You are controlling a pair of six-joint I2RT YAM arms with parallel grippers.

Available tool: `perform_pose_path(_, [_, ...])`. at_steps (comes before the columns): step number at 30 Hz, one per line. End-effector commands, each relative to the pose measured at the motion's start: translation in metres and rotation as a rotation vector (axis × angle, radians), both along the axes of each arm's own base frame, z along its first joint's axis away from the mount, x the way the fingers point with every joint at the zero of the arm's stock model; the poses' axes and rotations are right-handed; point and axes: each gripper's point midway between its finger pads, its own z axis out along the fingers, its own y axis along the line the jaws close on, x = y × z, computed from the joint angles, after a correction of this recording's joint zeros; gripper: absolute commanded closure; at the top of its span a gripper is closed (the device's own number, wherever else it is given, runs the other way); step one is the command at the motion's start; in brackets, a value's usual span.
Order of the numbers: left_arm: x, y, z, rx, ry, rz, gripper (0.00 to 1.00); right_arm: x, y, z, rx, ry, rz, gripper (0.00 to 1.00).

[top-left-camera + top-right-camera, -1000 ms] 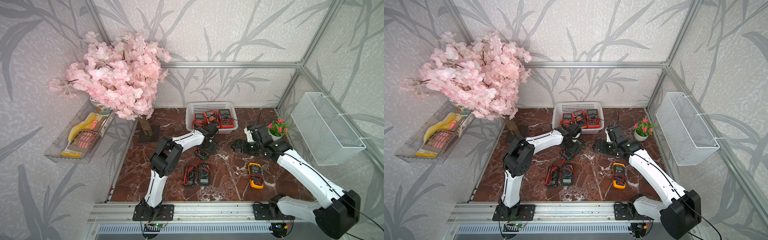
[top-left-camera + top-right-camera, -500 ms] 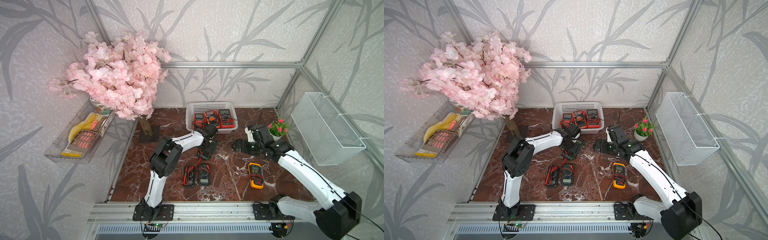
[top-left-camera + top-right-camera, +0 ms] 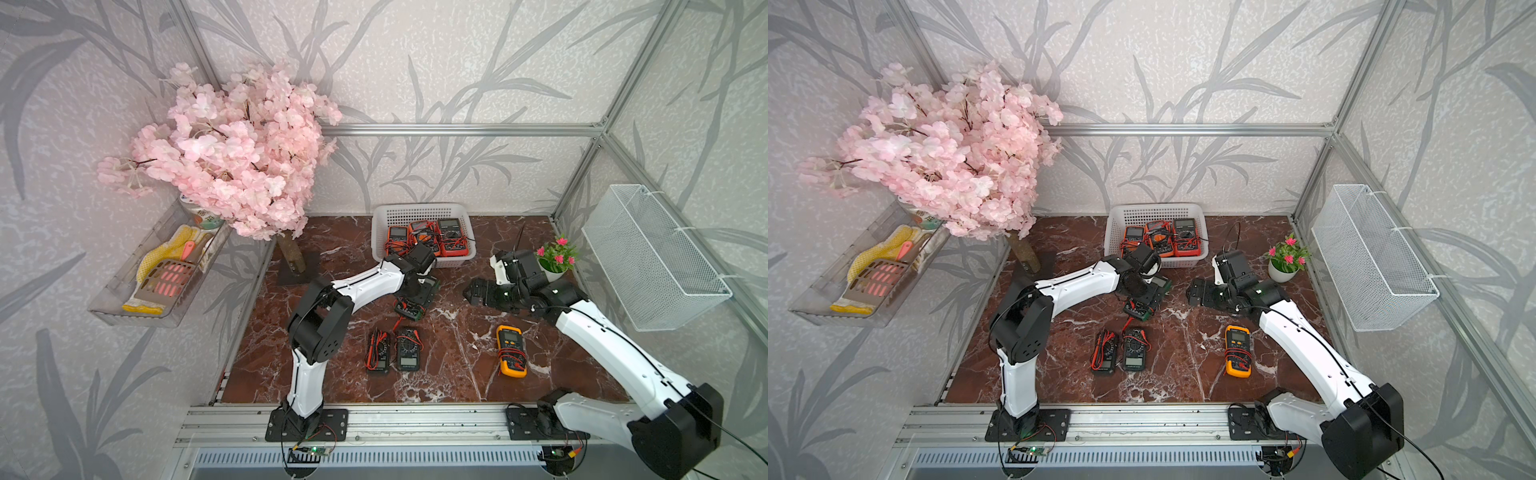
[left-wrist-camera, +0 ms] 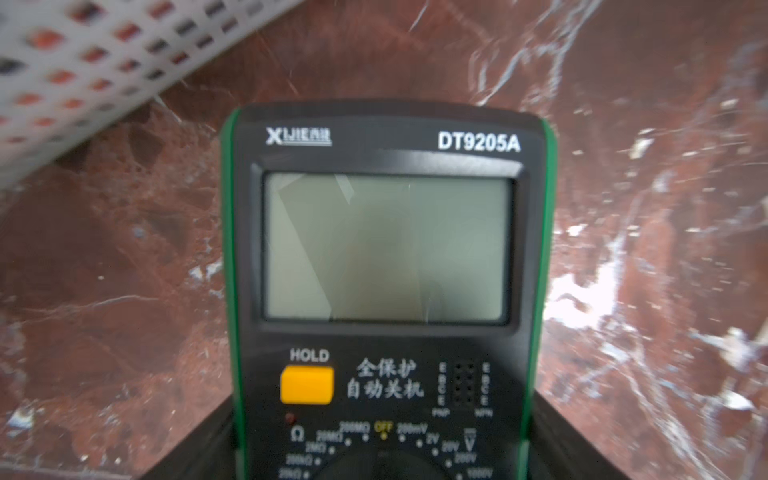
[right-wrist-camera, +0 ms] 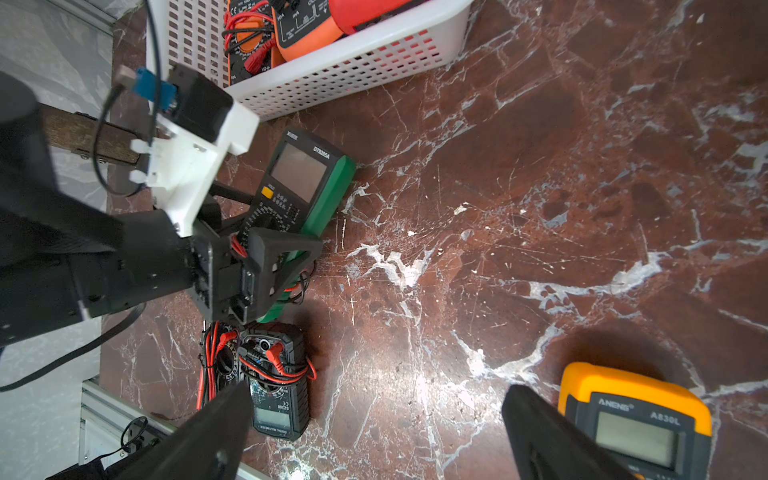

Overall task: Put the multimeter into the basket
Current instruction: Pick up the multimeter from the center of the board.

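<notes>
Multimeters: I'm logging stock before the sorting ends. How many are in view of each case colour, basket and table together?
Orange-red multimeters, in the basket: 3
Green multimeter: 1
Black multimeters: 2
Yellow multimeter: 1
Total: 7

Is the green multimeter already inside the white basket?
No, the green multimeter is outside the basket, over the marble tabletop beside it.
</notes>
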Motion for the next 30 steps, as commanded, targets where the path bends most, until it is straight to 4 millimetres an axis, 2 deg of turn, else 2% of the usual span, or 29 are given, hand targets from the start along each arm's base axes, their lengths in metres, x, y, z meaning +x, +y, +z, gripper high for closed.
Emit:
perform_pose_path(1, [-0.007,-0.007,0.039,-0.071,-0.042,-0.014,0.51,0.006,0.003,0.024,0.043,-0.046,-0.004,0.01])
perform_pose_path(7, [-0.012,-0.011,0.075,-0.155,-0.089,0.005,0.51,0.015,0.009,0.040,0.100,-0.063,-0.012,0.01])
perform_pose_path(12, [-0.001,-0.011,0.107,-0.220,-0.175,0.057,0.51,0.021,0.012,0.049,0.140,-0.072,-0.016,0.01])
perform_pose_path(21, [0.040,0.003,0.159,-0.260,-0.388,0.209,0.52,0.029,0.017,0.058,0.163,-0.089,-0.013,0.01])
perform_pose_path(30, [0.088,0.023,0.190,-0.223,-0.505,0.314,0.52,0.038,0.026,0.066,0.198,-0.111,0.010,0.01])
